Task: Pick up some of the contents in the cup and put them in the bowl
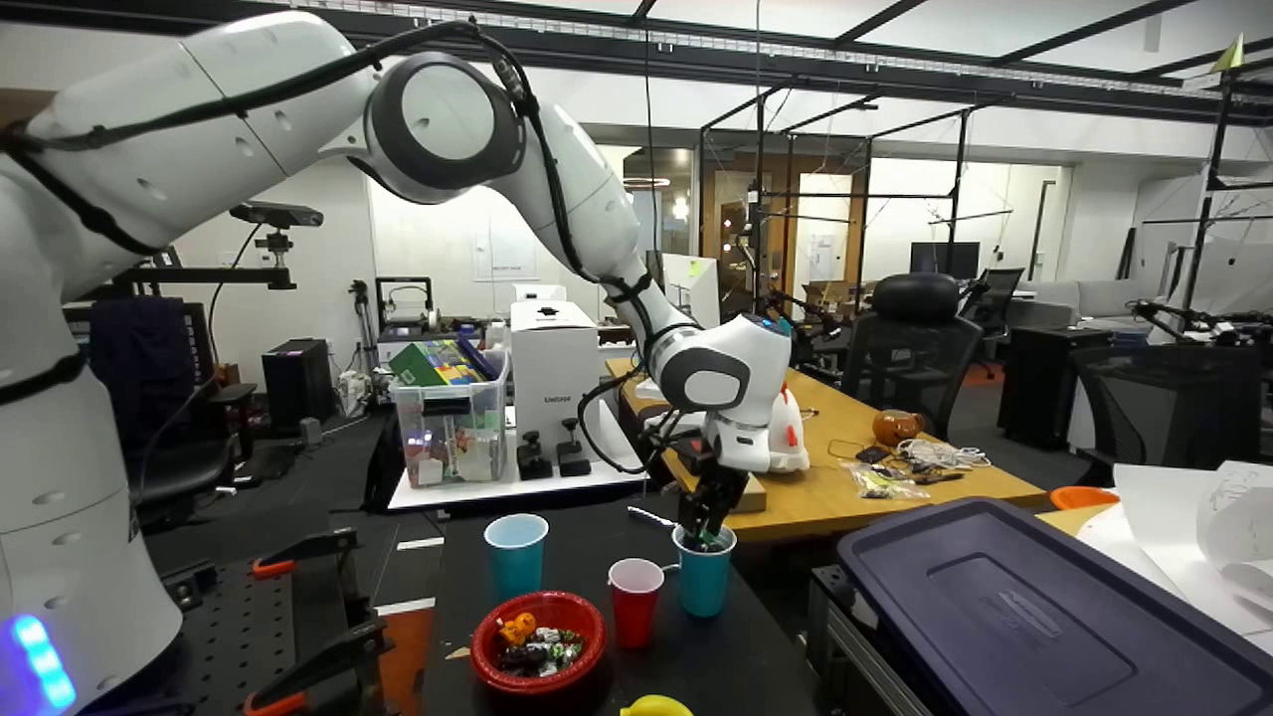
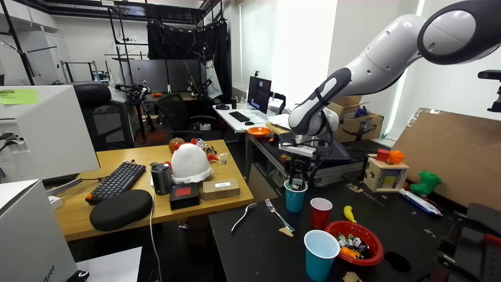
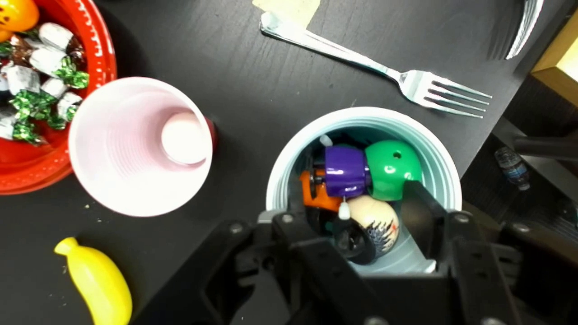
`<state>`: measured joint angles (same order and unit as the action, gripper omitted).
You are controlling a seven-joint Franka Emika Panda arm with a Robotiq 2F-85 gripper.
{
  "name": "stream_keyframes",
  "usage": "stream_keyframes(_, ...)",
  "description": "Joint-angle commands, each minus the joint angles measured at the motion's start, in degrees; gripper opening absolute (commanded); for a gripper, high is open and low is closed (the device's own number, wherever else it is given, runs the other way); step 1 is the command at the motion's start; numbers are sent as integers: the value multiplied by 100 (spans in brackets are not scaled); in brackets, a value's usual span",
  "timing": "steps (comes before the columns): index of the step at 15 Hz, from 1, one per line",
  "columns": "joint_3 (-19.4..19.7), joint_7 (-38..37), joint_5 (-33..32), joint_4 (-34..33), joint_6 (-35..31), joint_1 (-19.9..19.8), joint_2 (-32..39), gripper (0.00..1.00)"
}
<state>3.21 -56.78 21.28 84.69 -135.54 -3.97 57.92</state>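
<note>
The teal cup (image 1: 704, 585) stands upright on the black table; it also shows in an exterior view (image 2: 294, 200) and the wrist view (image 3: 289, 155). It holds a purple toy piece (image 3: 347, 174), a green ball (image 3: 392, 164), a cream ball with dark marks (image 3: 375, 214) and an orange piece (image 3: 321, 195). My gripper (image 3: 354, 196) points down with its fingertips inside the cup rim. It is open, its fingers spread either side of the contents. The wide red bowl (image 1: 489, 664), also in the wrist view (image 3: 101, 49), holds foil-wrapped pieces and an orange figure.
A red cup (image 1: 634, 619) stands between the teal cup and the bowl. Another teal cup (image 2: 318, 267) stands beside the bowl. A yellow banana (image 3: 101, 284), a fork (image 3: 347, 54) and a second fork (image 3: 526, 29) lie on the table. A shape box (image 2: 385, 174) stands farther off.
</note>
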Motion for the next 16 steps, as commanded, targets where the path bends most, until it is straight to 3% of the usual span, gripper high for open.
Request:
stream_keyframes(1, -40, 5, 41, -274, 199, -50, 141, 58)
stream_keyframes(16, 112, -65, -179, -421, 210, 82, 245, 58)
